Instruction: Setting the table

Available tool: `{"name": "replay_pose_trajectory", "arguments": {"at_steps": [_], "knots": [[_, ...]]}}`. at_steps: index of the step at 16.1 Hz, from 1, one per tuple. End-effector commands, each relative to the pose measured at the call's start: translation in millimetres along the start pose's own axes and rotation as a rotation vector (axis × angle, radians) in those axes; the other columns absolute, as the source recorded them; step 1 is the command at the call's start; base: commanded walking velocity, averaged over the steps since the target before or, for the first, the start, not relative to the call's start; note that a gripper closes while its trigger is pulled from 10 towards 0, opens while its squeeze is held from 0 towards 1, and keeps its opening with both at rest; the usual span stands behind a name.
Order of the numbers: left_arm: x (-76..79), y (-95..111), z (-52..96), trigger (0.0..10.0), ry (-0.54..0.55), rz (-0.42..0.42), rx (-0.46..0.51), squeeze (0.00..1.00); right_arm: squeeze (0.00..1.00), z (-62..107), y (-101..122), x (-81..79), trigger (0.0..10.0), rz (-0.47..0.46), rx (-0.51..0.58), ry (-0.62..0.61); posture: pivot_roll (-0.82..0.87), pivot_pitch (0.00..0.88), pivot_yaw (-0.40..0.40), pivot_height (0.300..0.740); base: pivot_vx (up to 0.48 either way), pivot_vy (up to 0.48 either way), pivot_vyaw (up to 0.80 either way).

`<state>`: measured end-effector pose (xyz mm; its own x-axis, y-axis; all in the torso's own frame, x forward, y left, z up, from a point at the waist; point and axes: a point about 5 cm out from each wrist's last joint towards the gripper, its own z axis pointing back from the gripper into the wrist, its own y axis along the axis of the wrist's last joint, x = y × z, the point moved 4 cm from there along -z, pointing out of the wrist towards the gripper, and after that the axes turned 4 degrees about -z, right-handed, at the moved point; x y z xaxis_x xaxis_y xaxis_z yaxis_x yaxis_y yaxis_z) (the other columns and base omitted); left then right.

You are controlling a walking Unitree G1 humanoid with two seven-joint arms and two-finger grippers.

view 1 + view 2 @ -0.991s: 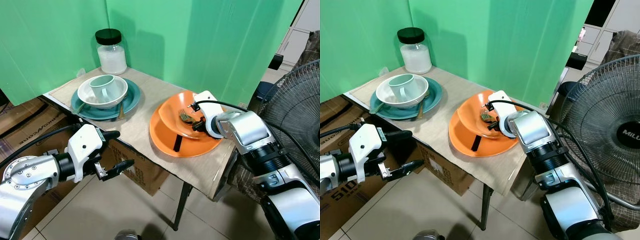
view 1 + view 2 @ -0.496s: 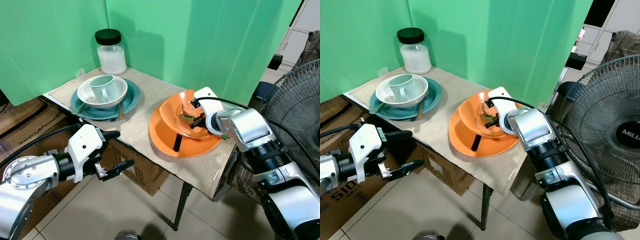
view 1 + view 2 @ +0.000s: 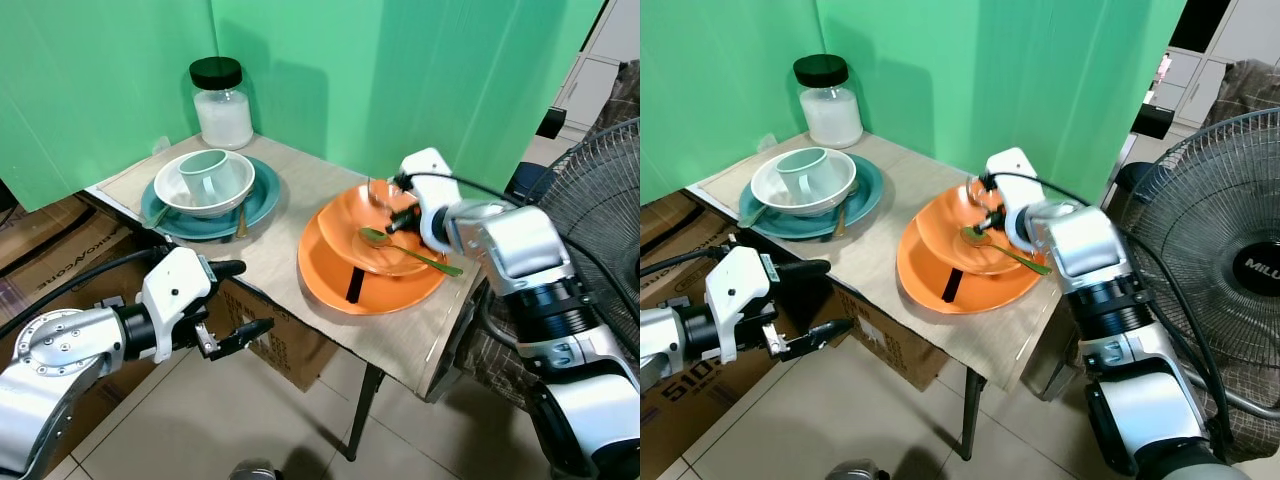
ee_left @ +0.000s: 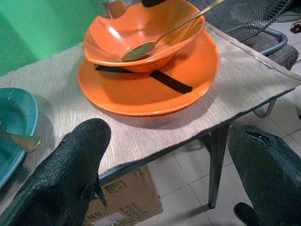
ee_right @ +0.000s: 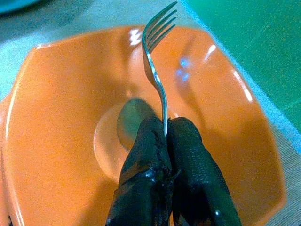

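Pinching a fork (image 5: 157, 80) tight, the right jaws (image 5: 165, 134) hung over the orange bowl (image 3: 385, 235), its spoon (image 3: 405, 250) inside. Left jaws (image 3: 232, 300) gaped empty beside the bench (image 3: 290, 240). Laying out cutlery remained, by my judgement.

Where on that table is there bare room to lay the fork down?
The widest bare patch of table lies between the teal plate and the orange plate. A narrower strip runs along the front edge. The right jaws hold the fork over the orange bowl, already crowded by a spoon.
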<state>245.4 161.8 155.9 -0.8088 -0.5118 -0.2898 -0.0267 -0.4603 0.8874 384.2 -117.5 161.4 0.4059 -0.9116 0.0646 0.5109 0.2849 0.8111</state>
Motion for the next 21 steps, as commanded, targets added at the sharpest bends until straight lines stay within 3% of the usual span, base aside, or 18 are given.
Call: {"name": "replay_pose_trajectory", "arguments": {"at_steps": [1,7,9,11,12,13,16,21], "knots": [[-1.9,2.1,-2.1,10.0,0.01,-0.013,0.005,0.0,0.0,4.5,9.1,0.1,0.0,-0.023,0.057,0.009,0.21,0.0,-0.007,0.74,0.0,0.0,0.0],[-2.5,2.0,-12.9,10.0,0.088,-0.021,0.014,0.0,0.0,16.4,20.5,-5.1,0.0,-0.183,0.322,0.071,0.2,0.0,-0.014,0.74,0.0,0.0,0.0],[-7.6,4.1,-19.9,10.0,0.168,-0.012,0.026,0.0,0.0,21.7,13.8,-12.6,0.0,-0.325,0.396,0.11,0.2,0.0,-0.02,0.74,0.0,0.0,0.0],[-17.1,1.6,-22.5,10.0,0.267,-0.015,0.012,0.0,0.0,29.7,14.5,-19.8,0.0,-0.307,0.461,0.138,0.19,0.0,-0.026,0.74,0.0,0.0,0.0],[-25.7,5.4,-24.7,10.0,0.369,-0.003,0.039,0.0,0.0,40.5,14.8,-27.4,8.5,-0.272,0.537,0.134,0.19,0.0,-0.031,0.74,0.0,0.0,0.0],[-27.9,9.0,-25.4,10.0,0.415,0.019,0.063,0.0,0.0,45.7,13.2,-29.8,10.0,-0.252,0.576,0.112,0.19,0.0,-0.033,0.74,0.0,0.0,0.0],[-29.2,14.4,-25.6,10.0,0.5,0.06,0.097,0.0,0.0,57.9,10.4,-28.9,10.0,-0.283,0.664,0.045,0.19,0.0,-0.034,0.74,0.0,0.0,0.0],[-25.9,30.8,-28.1,10.0,0.579,0.008,0.155,0.0,0.0,86.4,8.4,-27.0,10.0,-0.251,0.774,-0.058,0.19,0.0,-0.046,0.74,0.0,0.0,-0.78]]}}
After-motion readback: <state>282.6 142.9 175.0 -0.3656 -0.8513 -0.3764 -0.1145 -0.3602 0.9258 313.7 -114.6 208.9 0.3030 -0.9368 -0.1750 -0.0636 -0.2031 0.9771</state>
